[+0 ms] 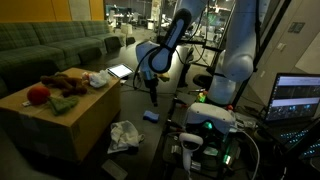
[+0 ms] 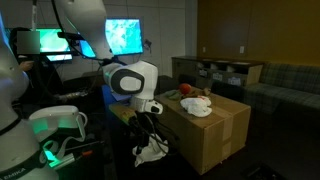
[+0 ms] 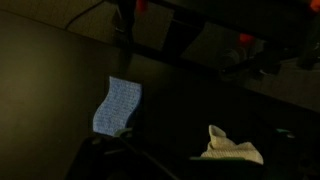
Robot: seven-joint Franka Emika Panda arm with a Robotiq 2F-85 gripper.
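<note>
The sponge [image 3: 118, 106] is pale blue with a fine dotted weave, bright against the near-black tabletop [image 3: 40, 90]. Beside it, the rag [image 3: 232, 148] is off-white and plain. The tool [image 1: 153, 97] is black, on an arm [image 1: 232, 50] of white shells with dark joints. The box [image 1: 70, 118] is plain cardboard brown. On it lie a red ball [image 1: 38, 94] and some muddled brown, green and white pieces. The sofa [image 1: 50, 45] is dull olive green. In an exterior view the screen [image 2: 122, 35] glows cyan with white patches, and the arm's base [image 2: 55, 125] shines green.
</note>
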